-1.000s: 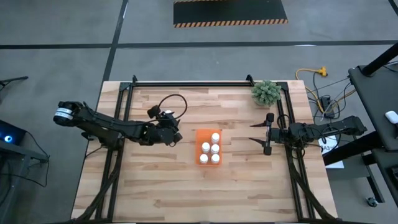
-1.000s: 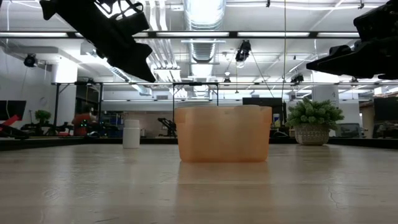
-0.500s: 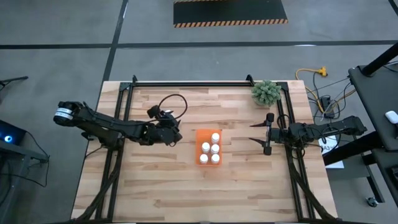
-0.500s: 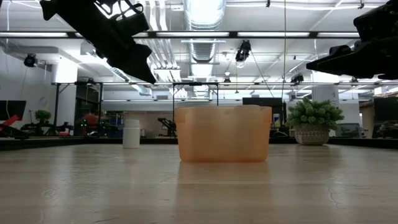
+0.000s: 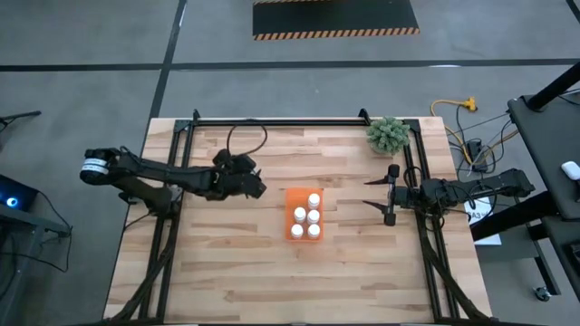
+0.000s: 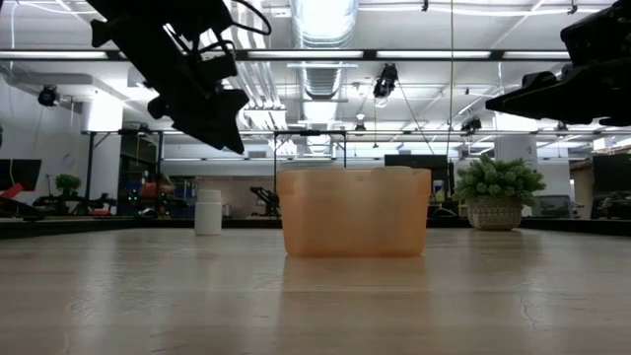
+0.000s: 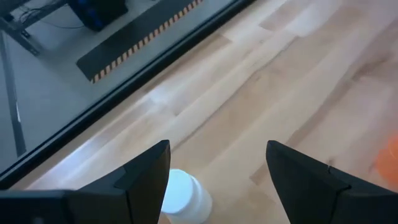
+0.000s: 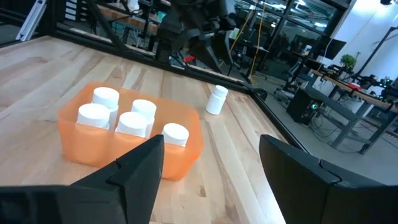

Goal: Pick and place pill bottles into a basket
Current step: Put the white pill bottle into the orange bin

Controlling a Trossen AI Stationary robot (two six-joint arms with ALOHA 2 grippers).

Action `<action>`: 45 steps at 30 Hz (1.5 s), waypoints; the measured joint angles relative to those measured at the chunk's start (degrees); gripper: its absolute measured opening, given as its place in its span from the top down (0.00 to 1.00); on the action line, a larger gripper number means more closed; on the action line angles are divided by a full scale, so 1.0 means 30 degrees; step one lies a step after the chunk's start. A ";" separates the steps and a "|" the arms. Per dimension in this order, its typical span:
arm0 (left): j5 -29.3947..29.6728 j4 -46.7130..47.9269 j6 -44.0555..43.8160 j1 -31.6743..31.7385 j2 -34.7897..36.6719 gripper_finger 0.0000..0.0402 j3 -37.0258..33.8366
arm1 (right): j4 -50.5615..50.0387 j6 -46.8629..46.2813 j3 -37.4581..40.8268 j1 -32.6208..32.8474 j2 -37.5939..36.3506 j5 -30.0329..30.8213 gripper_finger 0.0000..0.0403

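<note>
The orange basket [image 5: 294,196] stands at the table's middle with several white pill bottles [image 5: 314,215] upright in it. One more pill bottle [image 8: 216,99] stands upright on the wood, left of the basket and farther back. My left gripper [image 7: 217,149] hovers open above that bottle [image 7: 185,196], which shows beside one finger. In the high view the left arm hides the bottle. My right gripper [image 5: 366,193] waits open, level, to the right of the basket.
A green potted plant [image 5: 388,134] stands at the far right corner of the table. Black frame rails run along the far edge and down both sides. Bare wood lies all around the basket, widest at the near side.
My left gripper has swung a little toward the table's far edge, rolled about its own axis and opened wider. The basket, the bottles and my right arm have kept still.
</note>
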State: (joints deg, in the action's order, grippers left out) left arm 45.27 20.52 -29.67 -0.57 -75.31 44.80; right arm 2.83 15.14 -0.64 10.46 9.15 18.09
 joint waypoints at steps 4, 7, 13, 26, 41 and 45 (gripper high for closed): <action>-0.0076 -0.0038 0.0007 0.0635 0.0002 0.38 0.0029 | -0.0001 0.0006 0.0000 0.0000 0.0000 0.0000 0.38; -0.0065 -0.0069 -0.0084 0.0877 0.0000 0.39 0.0022 | 0.0002 -0.0023 0.0000 0.0000 0.0000 0.0000 0.38; -0.0060 0.0361 -0.1488 0.0883 -0.0160 0.39 -0.0058 | 0.0001 -0.0018 0.0000 0.0000 0.0000 -0.0005 0.37; 0.0593 0.0807 -0.3988 0.1089 -0.0160 0.39 -0.1706 | -0.0001 -0.0036 0.0000 0.0000 0.0000 0.0000 0.37; 0.0608 -0.1231 -0.3447 0.1388 -0.0160 0.39 -0.2567 | -0.0001 -0.0003 0.0000 0.0000 0.0000 0.0000 0.38; 0.0581 -0.1303 -0.3430 0.1410 -0.0153 0.39 -0.2477 | 0.0006 -0.0001 0.0000 0.0000 0.0000 0.0000 0.37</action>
State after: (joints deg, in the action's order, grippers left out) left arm 47.02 16.61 -39.96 3.66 -75.77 37.36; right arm 2.85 15.13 -0.64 10.46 9.15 18.09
